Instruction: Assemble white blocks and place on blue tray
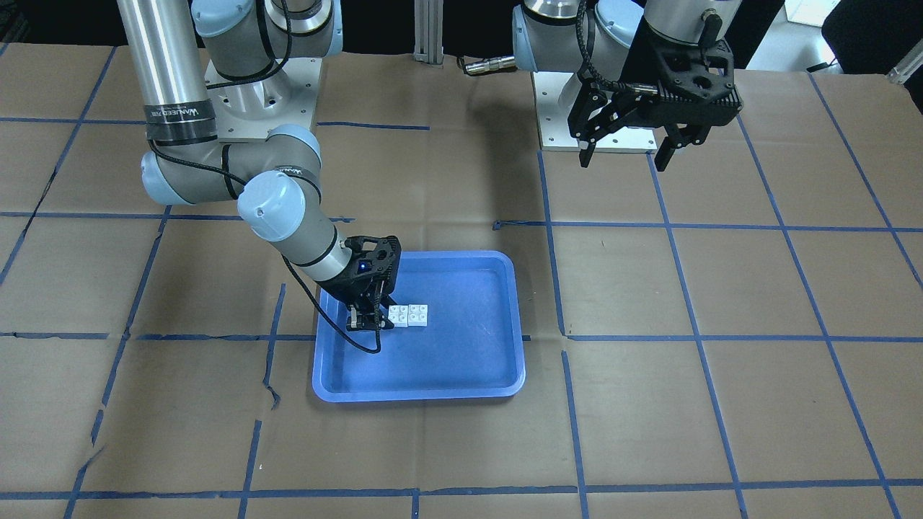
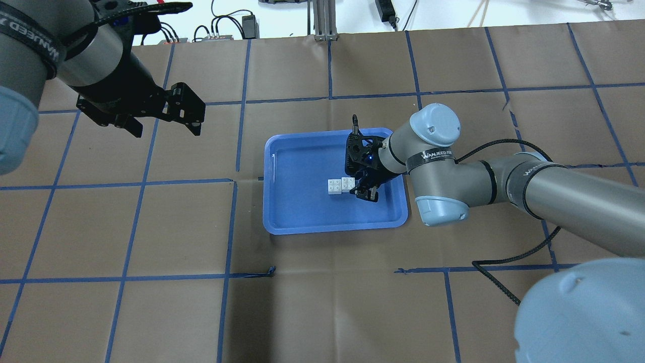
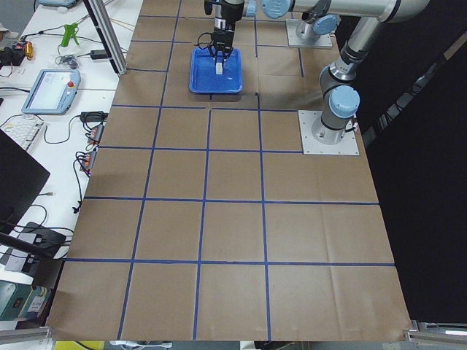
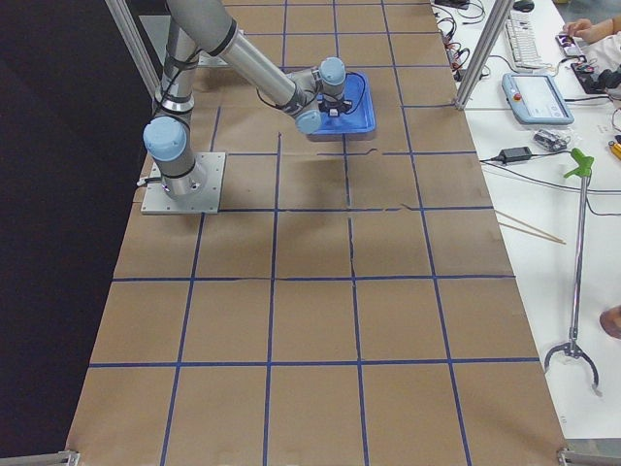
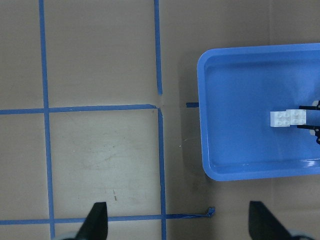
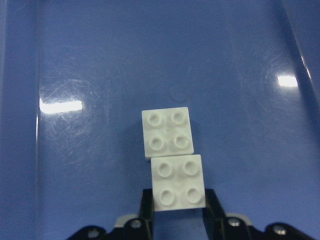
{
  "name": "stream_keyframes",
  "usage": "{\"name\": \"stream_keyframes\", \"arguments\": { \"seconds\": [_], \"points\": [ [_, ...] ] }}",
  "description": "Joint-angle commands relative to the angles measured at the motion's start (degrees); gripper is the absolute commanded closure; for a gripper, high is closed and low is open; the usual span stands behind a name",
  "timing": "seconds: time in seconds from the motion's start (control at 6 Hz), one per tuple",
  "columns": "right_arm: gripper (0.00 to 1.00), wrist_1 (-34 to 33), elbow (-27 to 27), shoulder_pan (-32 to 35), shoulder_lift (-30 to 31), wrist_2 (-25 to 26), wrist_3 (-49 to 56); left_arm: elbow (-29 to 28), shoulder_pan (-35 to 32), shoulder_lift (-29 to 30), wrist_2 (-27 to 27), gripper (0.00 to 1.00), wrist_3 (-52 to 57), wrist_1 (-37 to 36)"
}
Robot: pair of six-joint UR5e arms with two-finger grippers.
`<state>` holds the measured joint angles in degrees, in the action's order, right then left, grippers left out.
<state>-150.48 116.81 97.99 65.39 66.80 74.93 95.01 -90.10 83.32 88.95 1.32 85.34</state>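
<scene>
Two white blocks (image 1: 408, 315) lie joined end to end, slightly offset, on the floor of the blue tray (image 1: 418, 393). My right gripper (image 1: 364, 323) reaches down into the tray. In the right wrist view its fingers (image 6: 146, 200) press both sides of the nearer block (image 6: 178, 182), while the farther block (image 6: 167, 132) is free. The overhead view shows the blocks (image 2: 338, 185) beside the right gripper (image 2: 367, 194) in the tray (image 2: 332, 229). My left gripper (image 1: 624, 148) hangs open and empty, high above the table and well away from the tray (image 5: 250, 172).
The table is covered in brown paper with a blue tape grid (image 2: 237, 181). The arm bases (image 1: 259, 101) stand at the robot's edge. A teach pendant (image 4: 537, 97) and cables lie on a side bench. The tray holds nothing but the blocks.
</scene>
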Motion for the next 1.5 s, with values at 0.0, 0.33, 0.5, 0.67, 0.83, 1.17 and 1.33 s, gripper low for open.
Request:
{"name": "stream_keyframes", "arguments": {
  "seconds": [0.0,0.33,0.5,0.67,0.83,1.17,1.33],
  "points": [
    [0.68,0.0,0.1,0.0,0.0,0.0,0.0,0.0,0.0,0.0,0.0,0.01,0.0,0.0],
    [0.55,0.0,0.1,0.0,-0.1,0.0,0.0,0.0,-0.1,0.0,0.1,0.01,0.0,0.0],
    [0.53,0.0,0.1,0.0,-0.1,0.0,0.0,0.0,0.1,0.0,0.1,0.01,0.0,0.0],
    [0.52,0.0,0.0,0.0,-0.1,0.0,0.0,-0.1,0.1,0.0,0.1,0.01,0.0,0.0],
    [0.49,-0.1,0.0,0.0,0.0,0.0,0.0,-0.1,0.2,-0.1,0.1,0.01,0.0,0.0],
    [0.01,-0.2,-0.3,-0.1,0.4,0.1,-0.2,-0.1,0.3,-0.1,0.1,0.01,0.0,0.0],
    [0.00,0.4,-1.0,-0.2,0.9,0.7,-0.5,-0.1,0.3,-0.1,0.1,0.01,0.0,0.0]
  ]
}}
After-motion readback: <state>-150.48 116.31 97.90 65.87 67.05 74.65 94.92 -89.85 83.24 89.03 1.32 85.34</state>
